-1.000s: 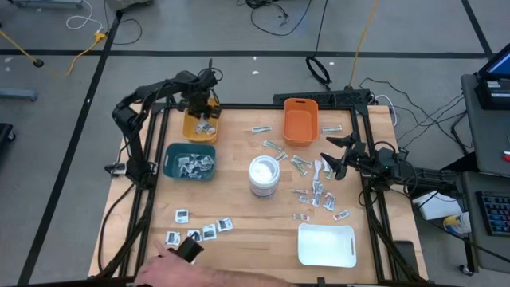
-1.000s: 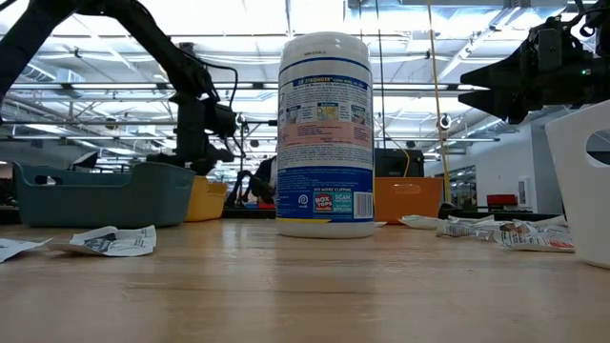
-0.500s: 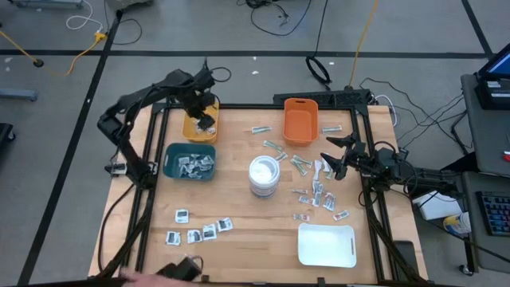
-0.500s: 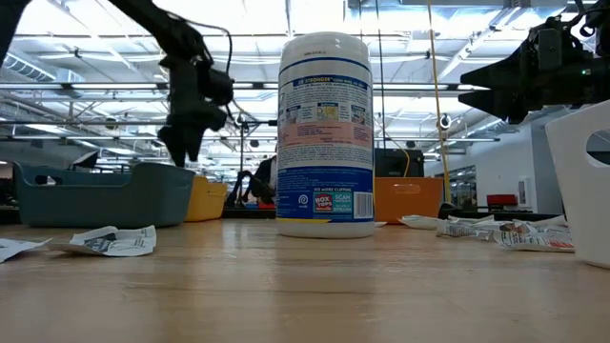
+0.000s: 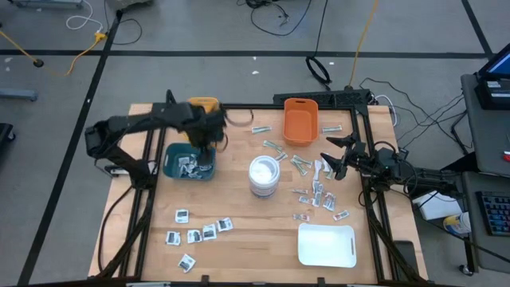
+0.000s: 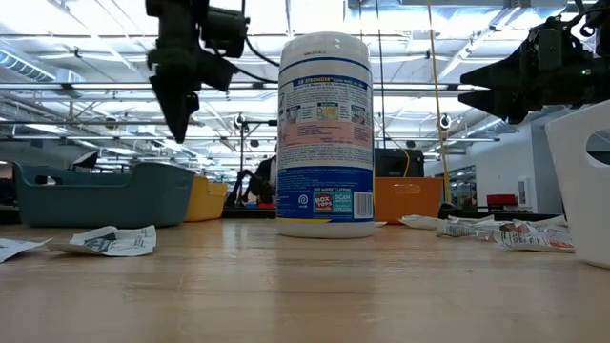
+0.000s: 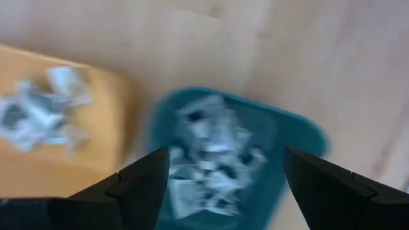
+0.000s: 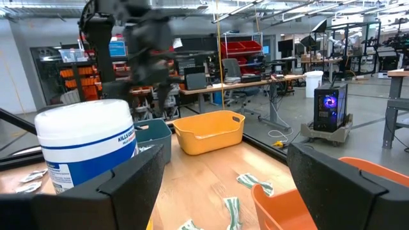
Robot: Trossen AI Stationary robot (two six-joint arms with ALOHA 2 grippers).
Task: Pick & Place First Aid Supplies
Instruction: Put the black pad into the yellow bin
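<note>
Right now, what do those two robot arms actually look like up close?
Both are black, slim, jointed arms with black cables running along them. The left gripper ends in two dark, tapering fingers like a long beak. The right gripper is the same: two dark, angular fingers, no visible markings.

Grey floor (image 5: 199, 32), bright workshop beyond.

An open industrial lab or workshop: exposed ceiling trusses (image 6: 400, 95), red parts bins (image 8: 238, 48), desks (image 8: 255, 82), a lit computer tower (image 8: 329, 105), floor cables (image 5: 279, 16).
</note>
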